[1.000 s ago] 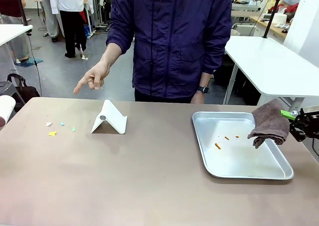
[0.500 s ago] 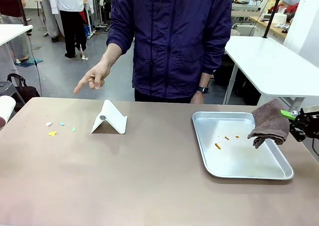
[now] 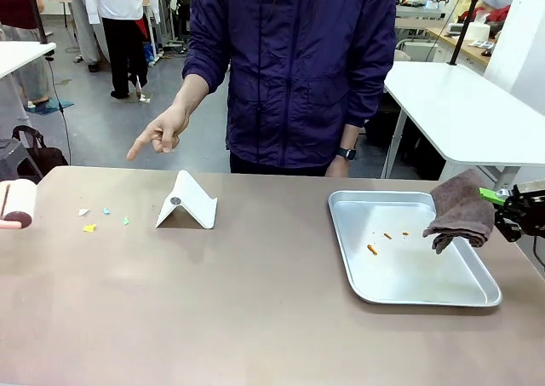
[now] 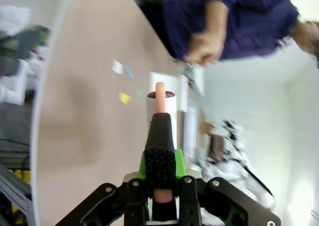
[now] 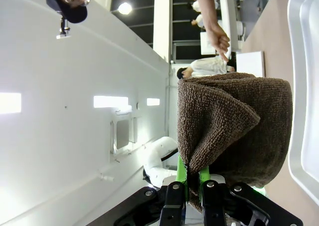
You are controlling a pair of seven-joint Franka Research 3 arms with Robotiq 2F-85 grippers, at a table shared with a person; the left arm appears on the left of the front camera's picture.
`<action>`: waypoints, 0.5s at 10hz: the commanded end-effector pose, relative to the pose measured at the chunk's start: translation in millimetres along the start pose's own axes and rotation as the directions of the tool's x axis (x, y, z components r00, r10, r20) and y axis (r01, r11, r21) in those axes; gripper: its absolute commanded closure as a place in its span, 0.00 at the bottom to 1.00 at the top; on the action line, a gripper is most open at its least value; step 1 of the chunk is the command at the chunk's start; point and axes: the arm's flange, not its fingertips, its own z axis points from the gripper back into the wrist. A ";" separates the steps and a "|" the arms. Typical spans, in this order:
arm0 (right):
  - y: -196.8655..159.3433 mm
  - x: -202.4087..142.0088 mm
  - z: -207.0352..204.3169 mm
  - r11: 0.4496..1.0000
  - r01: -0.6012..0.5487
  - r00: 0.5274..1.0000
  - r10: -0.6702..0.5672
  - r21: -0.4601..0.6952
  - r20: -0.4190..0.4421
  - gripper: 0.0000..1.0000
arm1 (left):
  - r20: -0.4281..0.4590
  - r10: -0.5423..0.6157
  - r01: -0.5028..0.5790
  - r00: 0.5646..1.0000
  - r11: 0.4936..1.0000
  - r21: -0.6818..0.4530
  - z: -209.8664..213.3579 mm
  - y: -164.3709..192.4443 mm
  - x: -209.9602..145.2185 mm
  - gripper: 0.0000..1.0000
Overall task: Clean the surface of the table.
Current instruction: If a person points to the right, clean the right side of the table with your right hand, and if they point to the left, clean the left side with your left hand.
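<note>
- The one change is at the tabletop's [image 3: 255, 301] left edge. The lint roller [image 3: 19, 205] now reaches further in over that edge and sits lower than a second ago. Its roll lies sideways with the dark end facing the middle.
- The left hand [image 4: 160, 168] is clamped on the roller's pink handle. In its wrist view the roll points out ahead of the fingers, towards the paper scraps.
- The paper scraps [image 3: 89, 227] lie where they were, near the left edge and closer to the far side. They are white, blue, yellow and green, and they sit just beyond the roller, not yet touched.
- The person's hand [image 3: 157, 135] hangs above the far edge with a finger pointing down towards that left part, as it did before.
- The right hand [image 3: 502, 205] has not shifted. It is clenched on a brown cloth [image 3: 462, 209] that droops over the right rim of the metal tray [image 3: 409, 292] at the tabletop's right edge.
- A few orange crumbs [image 3: 372, 250] rest inside the tray, and the folded white stand [image 3: 187, 201] is unmoved near the far edge.
- My reading is that the roller's approach starts the pick-up of the scraps, so the cleaning of the brown tabletop is still ahead.
</note>
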 end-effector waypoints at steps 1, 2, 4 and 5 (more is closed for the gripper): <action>2.9 -2.2 -0.3 1.000 -0.003 1.000 0.003 0.007 -0.014 1.00 | 0.085 0.023 -0.034 0.996 0.992 0.124 -34.0 -14.4 -6.4 0.78; 2.9 -2.2 -0.3 1.000 -0.003 1.000 0.003 0.007 -0.014 1.00 | 0.113 0.012 -0.027 0.994 0.990 0.136 -43.8 -17.1 -4.0 0.78; 2.9 -2.2 -0.3 1.000 -0.003 1.000 0.003 0.007 -0.014 1.00 | 0.151 0.014 -0.040 0.988 0.985 0.169 -57.3 -23.1 -0.7 0.78; 2.9 -2.2 -0.3 1.000 -0.003 1.000 0.003 0.007 -0.014 1.00 | 0.155 0.019 -0.049 0.988 0.981 0.186 -64.5 -24.3 1.2 0.78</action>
